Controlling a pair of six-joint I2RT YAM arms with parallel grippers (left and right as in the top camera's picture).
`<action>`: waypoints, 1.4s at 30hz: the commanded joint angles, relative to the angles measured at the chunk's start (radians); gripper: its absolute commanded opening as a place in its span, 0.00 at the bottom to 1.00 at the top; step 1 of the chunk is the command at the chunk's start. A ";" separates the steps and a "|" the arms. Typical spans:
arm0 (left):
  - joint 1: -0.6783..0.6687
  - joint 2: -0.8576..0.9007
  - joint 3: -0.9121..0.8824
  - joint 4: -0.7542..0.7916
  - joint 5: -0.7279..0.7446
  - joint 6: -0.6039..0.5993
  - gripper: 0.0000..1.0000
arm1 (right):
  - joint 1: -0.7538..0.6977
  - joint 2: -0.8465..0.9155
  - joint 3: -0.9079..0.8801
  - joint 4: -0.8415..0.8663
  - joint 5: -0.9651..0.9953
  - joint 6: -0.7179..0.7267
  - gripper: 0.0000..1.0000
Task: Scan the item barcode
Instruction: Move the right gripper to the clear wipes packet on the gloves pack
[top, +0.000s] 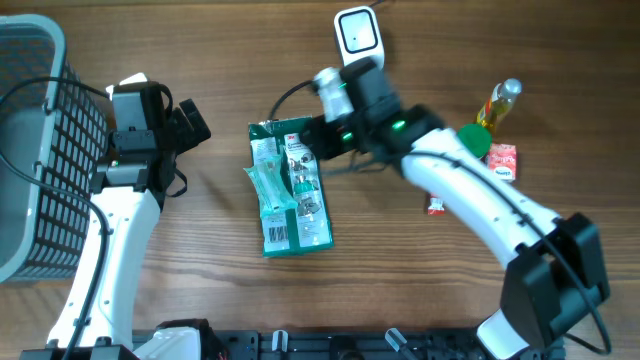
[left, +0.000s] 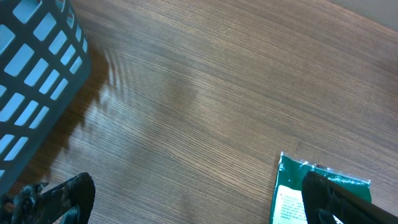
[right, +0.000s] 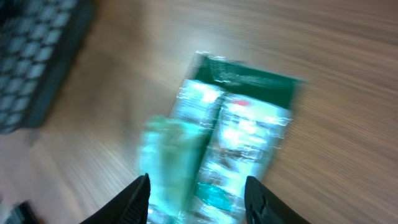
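The item is a flat green package (top: 287, 190) with clear blister parts, lying on the table at the centre. It has a white label near its front end. The white scanner (top: 358, 32) stands at the back. My right gripper (top: 322, 138) hovers over the package's far end. In the blurred right wrist view its jaws (right: 198, 202) stand apart above the package (right: 230, 137), holding nothing. My left gripper (top: 192, 125) is wide open left of the package. Its wrist view shows the package's corner (left: 287, 190) beside the right finger (left: 333, 199).
A grey mesh basket (top: 30, 150) fills the left edge, and it also shows as the basket (left: 31, 81) in the left wrist view. At the right lie a yellow bottle (top: 497, 104), a red carton (top: 503, 160) and a small red-white packet (top: 436, 207).
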 joint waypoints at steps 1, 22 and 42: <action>0.004 -0.005 0.009 0.003 -0.009 0.013 1.00 | 0.135 0.064 0.005 0.027 0.104 0.021 0.62; 0.004 -0.005 0.009 0.003 -0.009 0.013 1.00 | 0.172 0.130 -0.090 0.005 0.042 0.043 0.04; 0.004 -0.005 0.009 0.003 -0.009 0.013 1.00 | 0.087 0.263 -0.114 0.160 -0.160 0.267 0.04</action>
